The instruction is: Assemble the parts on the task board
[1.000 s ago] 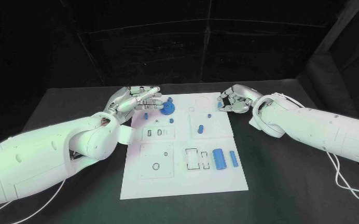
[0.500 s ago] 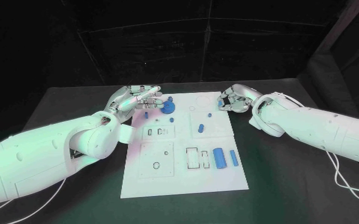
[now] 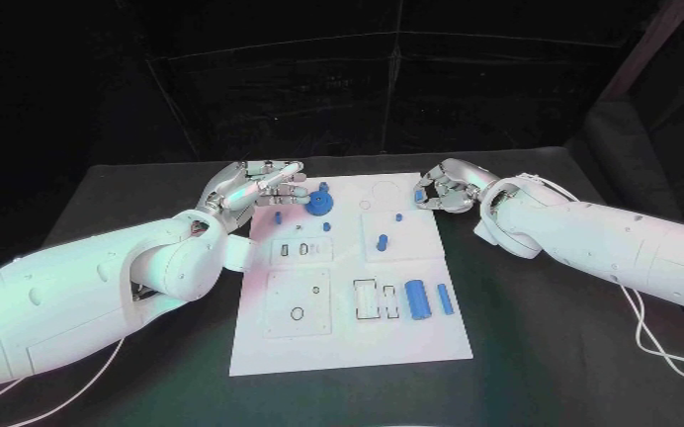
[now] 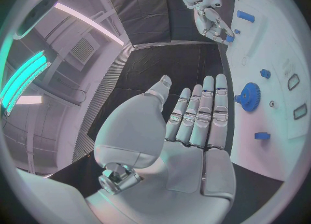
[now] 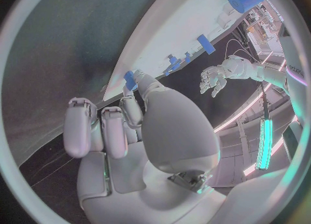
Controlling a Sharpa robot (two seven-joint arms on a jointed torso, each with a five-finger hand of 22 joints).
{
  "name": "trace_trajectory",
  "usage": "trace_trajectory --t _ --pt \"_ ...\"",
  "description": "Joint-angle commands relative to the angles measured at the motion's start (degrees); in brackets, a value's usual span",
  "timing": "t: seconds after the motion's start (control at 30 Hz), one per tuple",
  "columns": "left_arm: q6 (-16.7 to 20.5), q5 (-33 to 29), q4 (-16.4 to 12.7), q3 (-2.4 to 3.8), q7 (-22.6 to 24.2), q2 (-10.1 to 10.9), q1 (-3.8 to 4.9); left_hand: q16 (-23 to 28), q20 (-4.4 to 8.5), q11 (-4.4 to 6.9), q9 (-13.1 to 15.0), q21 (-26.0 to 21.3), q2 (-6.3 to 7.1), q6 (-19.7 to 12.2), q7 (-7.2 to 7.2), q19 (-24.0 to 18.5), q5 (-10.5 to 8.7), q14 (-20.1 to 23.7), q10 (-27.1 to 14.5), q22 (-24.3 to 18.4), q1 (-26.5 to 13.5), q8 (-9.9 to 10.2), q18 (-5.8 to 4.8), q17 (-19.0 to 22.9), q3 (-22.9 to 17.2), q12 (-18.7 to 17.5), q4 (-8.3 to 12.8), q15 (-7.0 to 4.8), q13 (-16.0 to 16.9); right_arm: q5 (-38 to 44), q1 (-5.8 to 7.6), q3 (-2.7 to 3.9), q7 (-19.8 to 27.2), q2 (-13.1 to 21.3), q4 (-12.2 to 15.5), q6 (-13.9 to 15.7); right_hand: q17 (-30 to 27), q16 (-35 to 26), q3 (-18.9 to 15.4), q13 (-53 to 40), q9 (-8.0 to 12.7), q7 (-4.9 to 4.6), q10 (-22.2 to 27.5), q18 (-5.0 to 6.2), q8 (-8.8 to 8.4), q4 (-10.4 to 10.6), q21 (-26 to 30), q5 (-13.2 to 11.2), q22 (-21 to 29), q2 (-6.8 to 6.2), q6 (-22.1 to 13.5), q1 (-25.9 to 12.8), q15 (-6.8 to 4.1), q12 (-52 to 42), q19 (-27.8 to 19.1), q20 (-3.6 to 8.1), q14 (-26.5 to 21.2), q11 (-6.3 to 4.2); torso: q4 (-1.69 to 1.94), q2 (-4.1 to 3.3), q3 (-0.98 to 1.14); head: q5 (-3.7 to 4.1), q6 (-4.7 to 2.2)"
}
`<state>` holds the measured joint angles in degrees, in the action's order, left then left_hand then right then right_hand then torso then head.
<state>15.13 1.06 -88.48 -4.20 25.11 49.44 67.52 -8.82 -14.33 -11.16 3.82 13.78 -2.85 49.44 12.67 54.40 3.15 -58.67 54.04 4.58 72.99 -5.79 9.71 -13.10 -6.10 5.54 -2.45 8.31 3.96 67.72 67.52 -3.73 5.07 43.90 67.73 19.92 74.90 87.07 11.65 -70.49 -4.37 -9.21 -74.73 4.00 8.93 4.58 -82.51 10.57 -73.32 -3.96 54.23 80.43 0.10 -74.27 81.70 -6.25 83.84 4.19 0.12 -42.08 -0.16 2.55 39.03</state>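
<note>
Placement looms: right hand (image 3: 445, 194) seemingly pinches a small blue plastic peg (image 5: 130, 80) over the white task board (image 3: 352, 348); left hand (image 3: 265, 187) open beside it.

You see the board (image 3: 349, 279) lit bright against a dim room; teal strip lights glow beyond the left hand (image 4: 188, 130), where fisheye bends every edge.

A smooth white task board (image 3: 349, 338) with a matt, plastic-looking face lies on a dull black counter (image 3: 542, 348). On the board, the blue gear (image 3: 319, 206) and blue cylinder (image 3: 418, 300) look like smooth moulded plastic. Beside the board, the left hand (image 3: 264, 188) and right hand (image 3: 445, 193) show brushed silver metal, on glossy white arm shells.
</note>
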Motion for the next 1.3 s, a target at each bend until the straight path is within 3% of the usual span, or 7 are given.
trace_trajectory --t 0.03,0.57,0.73,0.93,1.17,1.3 --pt "-0.78 0.24 -0.06 0.04 0.48 0.04 0.07 0.29 0.00 0.02 -0.04 -0.24 -0.23 -0.21 1.23 0.12 0.09 0.16 0.07 -0.09 0.31 0.39 0.69 -0.08 0.10 -0.21 0.39 0.04 -0.06 0.89 0.08 0.03 -0.33 -0.11 0.00 -0.67 9.03 0.34 0.38 -0.02 -0.10 0.11 -0.20 -0.59 0.20 -0.02 -0.23 0.34 -0.01 0.52 0.43 -0.12 -0.25 -0.16 0.15 0.25 4.82 -0.07 0.03 0.01 -0.02 -0.01 0.07" --pt "-0.83 0.24 -0.09 0.05 0.49 0.06 0.07 0.34 -0.01 0.03 -0.04 -0.29 -0.43 -0.21 1.20 0.12 0.09 0.18 0.07 -0.13 0.31 0.41 0.70 -0.17 0.11 -0.21 0.51 0.04 -0.05 1.27 0.08 0.03 -0.87 -0.48 -0.20 -0.56 9.07 0.34 0.69 -0.21 -0.21 0.61 -0.40 -0.59 0.90 -0.06 -0.23 0.44 -0.01 0.99 1.89 -0.27 -0.58 -0.27 0.15 0.52 4.83 -0.48 -0.01 -0.01 0.03 -0.09 0.19" --pt "-0.84 0.24 -0.09 0.05 0.49 0.06 0.07 0.34 -0.01 0.03 -0.04 -0.29 -0.43 -0.21 1.20 0.12 0.09 0.18 0.07 -0.13 0.31 0.41 0.70 -0.17 0.11 -0.21 0.51 0.04 -0.05 1.58 0.08 0.03 -0.51 -0.41 0.08 1.29 9.21 0.39 1.63 -0.54 -0.46 1.45 -0.78 -0.63 2.07 -0.63 -0.34 0.74 -0.26 1.96 3.86 0.37 -1.18 -0.47 0.30 1.03 4.87 -1.21 0.00 0.02 0.04 -0.14 0.27" --pt "-0.85 0.24 -0.06 0.05 0.49 0.05 0.07 0.34 -0.01 0.03 -0.04 -0.29 -0.43 -0.21 1.20 0.12 0.09 0.18 0.07 -0.13 0.31 0.41 0.70 -0.17 0.11 -0.21 0.51 0.04 -0.05 1.75 0.08 0.03 -0.30 -0.25 0.53 3.63 9.30 0.42 2.61 -0.65 -0.51 1.83 -0.98 -0.66 2.61 -1.15 -0.40 0.78 -0.41 2.79 4.55 0.85 -1.55 -0.46 0.40 1.42 4.89 -1.59 0.03 0.05 0.07 -0.30 0.30" --pt "-0.87 0.24 -0.10 0.05 0.47 0.17 0.07 0.34 -0.01 0.03 -0.04 -0.29 -0.43 -0.21 1.20 0.12 0.09 0.18 0.07 -0.13 0.31 0.41 0.70 -0.17 0.11 -0.21 0.51 0.04 -0.05 2.63 0.11 0.07 -1.26 0.67 3.24 5.67 9.28 0.40 2.82 -0.62 -0.49 1.88 -0.97 -0.67 2.67 -1.25 -0.42 0.79 -0.44 2.93 4.58 0.92 -1.60 -0.41 0.42 1.48 4.89 -1.63 -0.09 0.16 -0.01 -0.52 0.09" --pt "-0.92 0.24 -0.23 0.05 0.45 0.38 0.08 0.36 -0.01 0.05 -0.03 -0.30 -0.50 -0.18 1.17 0.13 0.09 0.18 0.09 -0.14 0.32 0.40 0.71 -0.21 0.11 -0.20 0.57 0.04 -0.05 3.71 0.20 0.11 -3.29 1.61 6.70 6.48 9.24 0.38 2.87 -0.54 -0.47 1.86 -0.91 -0.68 2.66 -1.27 -0.43 0.76 -0.46 2.94 4.54 0.87 -1.62 -0.33 0.43 1.51 4.88 -1.63 -0.03 0.22 -0.12 -0.69 0.04"
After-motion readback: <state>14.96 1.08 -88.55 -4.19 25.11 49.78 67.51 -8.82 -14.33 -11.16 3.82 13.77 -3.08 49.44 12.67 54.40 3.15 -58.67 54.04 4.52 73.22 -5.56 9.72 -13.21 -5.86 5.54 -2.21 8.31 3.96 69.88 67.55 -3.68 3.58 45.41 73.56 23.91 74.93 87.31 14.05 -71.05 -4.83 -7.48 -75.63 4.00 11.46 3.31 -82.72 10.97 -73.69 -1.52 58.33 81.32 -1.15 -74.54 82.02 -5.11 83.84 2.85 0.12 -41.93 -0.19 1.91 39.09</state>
